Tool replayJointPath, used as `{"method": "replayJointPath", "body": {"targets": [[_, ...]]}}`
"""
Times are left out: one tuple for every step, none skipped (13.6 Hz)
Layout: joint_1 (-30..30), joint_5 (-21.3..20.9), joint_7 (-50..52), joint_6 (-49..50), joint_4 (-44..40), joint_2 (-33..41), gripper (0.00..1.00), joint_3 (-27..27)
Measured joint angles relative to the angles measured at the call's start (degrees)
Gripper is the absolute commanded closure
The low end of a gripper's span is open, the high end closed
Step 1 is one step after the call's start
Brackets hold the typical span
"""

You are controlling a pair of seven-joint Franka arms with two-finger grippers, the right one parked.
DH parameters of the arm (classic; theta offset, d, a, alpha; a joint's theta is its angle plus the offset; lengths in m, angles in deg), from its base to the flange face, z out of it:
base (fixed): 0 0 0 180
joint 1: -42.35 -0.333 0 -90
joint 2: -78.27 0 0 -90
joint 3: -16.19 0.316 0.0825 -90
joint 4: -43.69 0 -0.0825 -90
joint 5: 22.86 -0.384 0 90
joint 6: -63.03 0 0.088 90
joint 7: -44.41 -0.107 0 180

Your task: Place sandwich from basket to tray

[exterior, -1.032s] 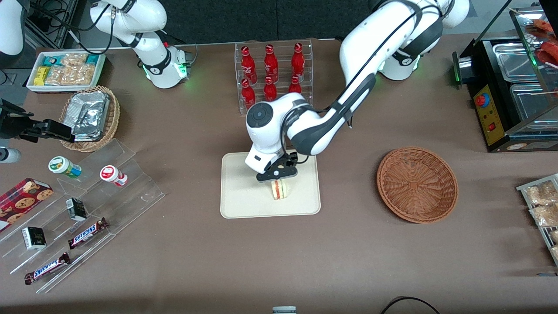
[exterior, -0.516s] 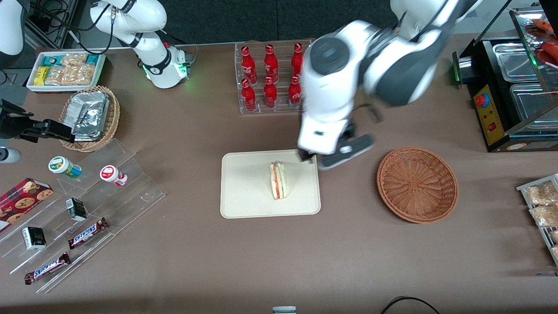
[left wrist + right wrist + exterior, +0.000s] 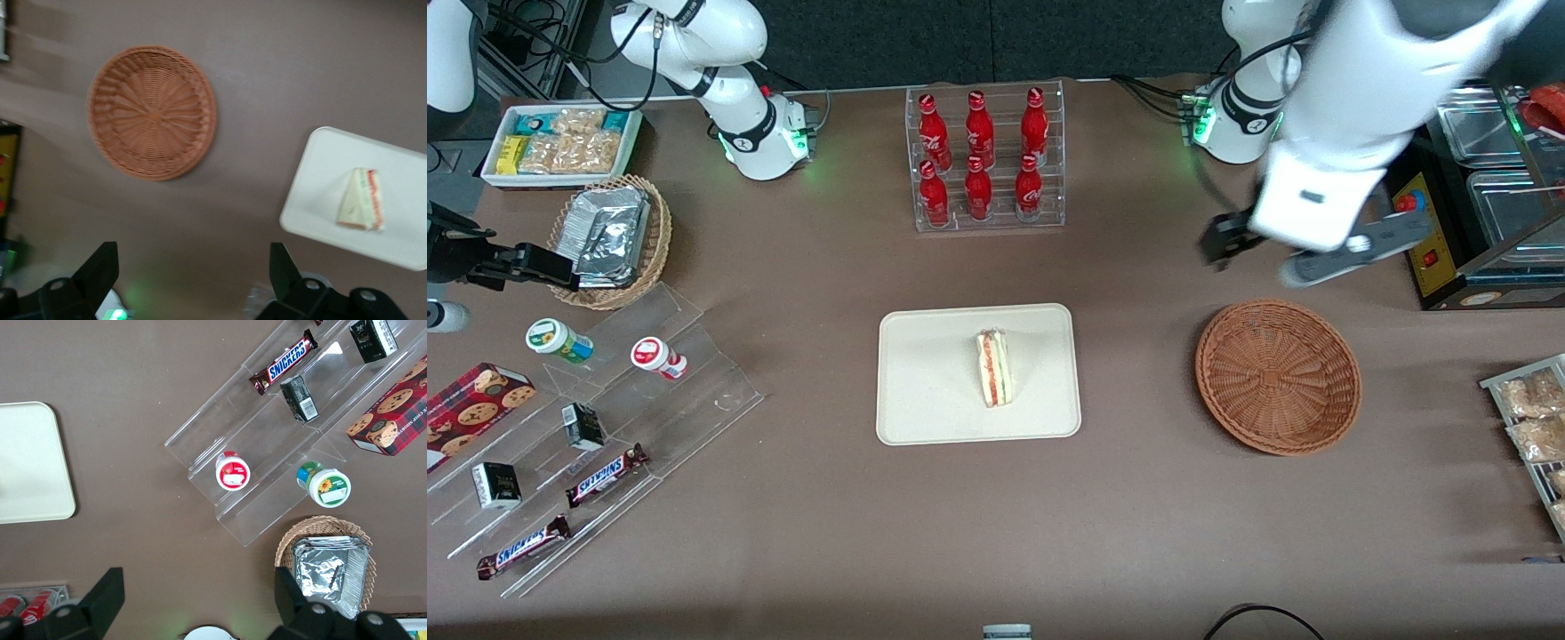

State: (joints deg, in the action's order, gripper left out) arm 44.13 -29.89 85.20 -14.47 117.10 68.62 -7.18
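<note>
Sandwich (image 3: 994, 367) lies on tray (image 3: 925, 400); basket (image 3: 1278, 375) holds nothing; gripper (image 3: 1303, 258) above it, fingers (image 3: 99, 273) spread.

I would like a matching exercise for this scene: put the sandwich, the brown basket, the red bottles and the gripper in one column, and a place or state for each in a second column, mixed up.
Things:
1. sandwich
2. basket
3. red bottles
4. gripper

Places or states:
A. standing in a clear rack
B. open, holding nothing, raised above the table
C. lying on the tray
D. nothing in it

Pairs: 1-C, 2-D, 3-A, 4-B
</note>
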Motion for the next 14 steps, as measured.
{"method": "replayJointPath", "body": {"targets": [[-1.35, 1.05, -3.71, 0.32, 2.16, 2.34, 0.00, 1.23], [-1.60, 2.62, -7.30, 0.75, 3.92, 4.41, 0.00, 3.89], [-1.56, 4.02, -11.13, 1.26, 5.15, 6.06, 0.00, 7.13], [-1.61, 4.96, -15.39, 2.13, 5.89, 7.33, 0.00, 10.29], [-1.66, 5.35, -19.49, 3.10, 6.30, 8.24, 0.00, 13.04], [-1.67, 5.67, -23.00, 3.56, 6.84, 9.07, 0.00, 15.52], [-1.64, 6.41, -25.94, 3.75, 7.43, 9.80, 0.00, 17.86], [-1.58, 7.18, -28.37, 4.15, 7.81, 10.30, 0.00, 20.04], [-1.51, 7.61, -30.38, 4.73, 8.12, 10.59, 0.00, 21.83], [-1.36, 7.83, -31.93, 5.25, 8.27, 10.66, 0.00, 23.13], [-1.10, 7.90, -33.39, 5.32, 8.36, 10.66, 0.00, 23.98], [-0.65, 7.91, -34.62, 5.32, 8.48, 10.66, 0.00, 24.73], [-0.03, 7.93, -35.32, 5.32, 8.64, 10.66, 0.00, 25.51], [0.47, 8.01, -35.69, 5.32, 8.77, 10.66, 0.00, 26.14]]}}
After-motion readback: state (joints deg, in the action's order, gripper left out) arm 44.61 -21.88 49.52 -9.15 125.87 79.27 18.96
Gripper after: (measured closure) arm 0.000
